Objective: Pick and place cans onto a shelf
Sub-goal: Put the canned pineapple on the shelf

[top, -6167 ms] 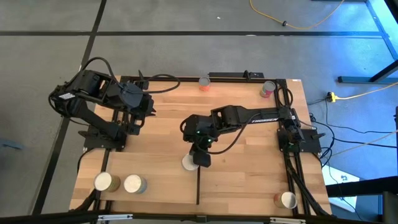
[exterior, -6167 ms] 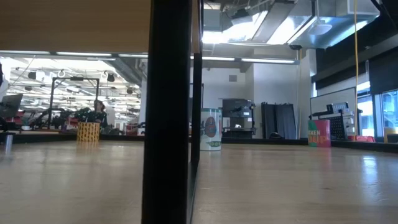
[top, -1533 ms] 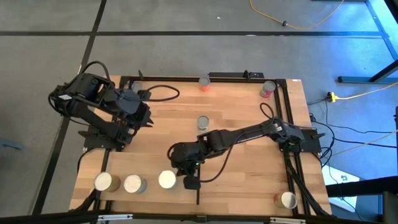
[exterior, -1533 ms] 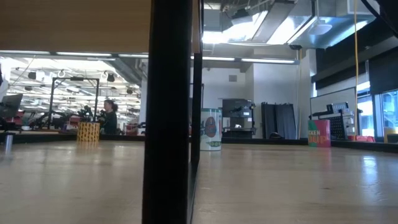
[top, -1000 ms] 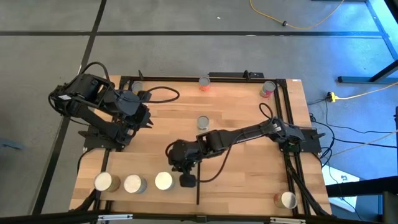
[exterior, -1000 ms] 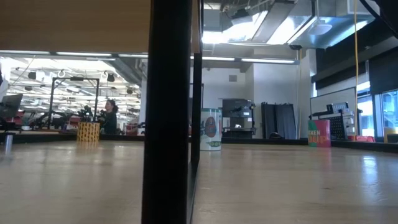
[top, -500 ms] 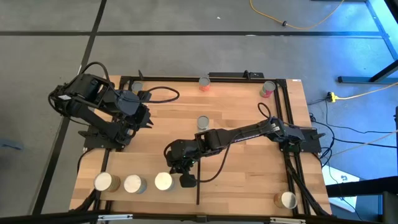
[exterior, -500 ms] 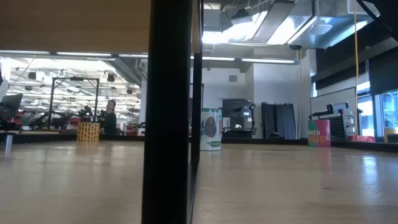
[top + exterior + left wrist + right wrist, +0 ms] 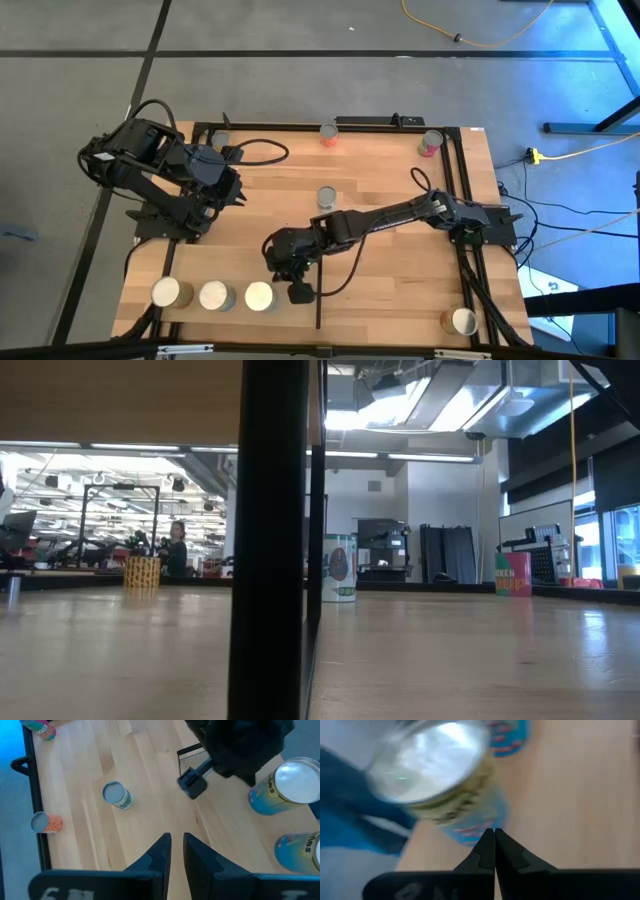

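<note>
Right fingers (image 9: pixel 283 272): mine, pressed together on nothing, stretched low across the counter (image 9: pixel 400 270) toward seven o'clock, tips just beside the third can.
Third can (image 9: pixel 259 295): upright near the counter's front edge, at about eight o'clock from my right fingers, with a whitish top and a blue and yellow label; it fills the upper left of my right wrist view (image 9: pixel 440 775).
Row of cans: two more, one (image 9: pixel 214 296) and another (image 9: pixel 166 293), stand in a line at nine o'clock from the third can.
Left fingers (image 9: pixel 176 851): mine, a narrow gap between them, empty, held above the counter's far left part.
Other cans: a grey one (image 9: pixel 326 197) mid-counter, an orange one (image 9: pixel 329 133) and a red one (image 9: pixel 431 144) along the far edge, one more (image 9: pixel 462 321) at the front right corner.
Person (image 9: pixel 177 548): far off in the room beyond.
</note>
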Motion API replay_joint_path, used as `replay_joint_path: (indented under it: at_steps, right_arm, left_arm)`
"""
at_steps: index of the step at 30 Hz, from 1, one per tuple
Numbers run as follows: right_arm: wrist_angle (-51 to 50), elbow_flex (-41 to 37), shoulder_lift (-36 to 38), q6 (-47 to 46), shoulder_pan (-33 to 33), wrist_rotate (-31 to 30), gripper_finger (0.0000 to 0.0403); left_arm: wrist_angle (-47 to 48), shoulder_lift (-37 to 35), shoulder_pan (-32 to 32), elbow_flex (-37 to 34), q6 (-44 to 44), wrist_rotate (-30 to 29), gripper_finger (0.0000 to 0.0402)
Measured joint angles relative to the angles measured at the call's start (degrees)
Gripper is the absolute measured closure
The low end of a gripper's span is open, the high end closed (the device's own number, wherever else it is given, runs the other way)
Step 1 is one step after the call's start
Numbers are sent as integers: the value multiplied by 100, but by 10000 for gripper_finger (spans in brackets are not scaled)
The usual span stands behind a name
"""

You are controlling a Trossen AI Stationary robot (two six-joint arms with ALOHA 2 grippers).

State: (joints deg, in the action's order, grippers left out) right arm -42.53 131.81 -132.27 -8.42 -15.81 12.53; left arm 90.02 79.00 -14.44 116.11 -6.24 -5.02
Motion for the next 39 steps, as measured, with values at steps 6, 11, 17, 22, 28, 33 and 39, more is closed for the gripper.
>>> replay_joint_path:
  at_steps: [6, 11, 17, 22, 28, 33, 39]
  right_arm:
    - [-869, 300, 113, -63, 13, -756, 402]
    - [-2029, 313, 484, -492, -60, -776, 402]
    - [-3589, 310, 920, -1093, -307, -1197, 402]
    - [-4844, 294, 1245, -1762, -491, -1646, 402]
    - [-4699, -66, 1770, -1987, -744, -1607, 402]
    - [-4723, -1138, 2453, -2538, -1012, -1593, 402]
    - [-4580, -3049, 3596, -3766, -1281, -1588, 402]
  left_arm:
    - [0, 0, 0, 0, 6, 0, 360]
    - [-2, -2, 0, 0, 59, 2, 360]
    - [0, -2, 0, 0, 62, 2, 360]
    - [0, -2, 0, 0, 162, 10, 360]
    - [0, 0, 0, 2, 162, 15, 360]
    - [0, 0, 0, 2, 148, 7, 360]
    - [0, 0, 0, 2, 131, 16, 360]
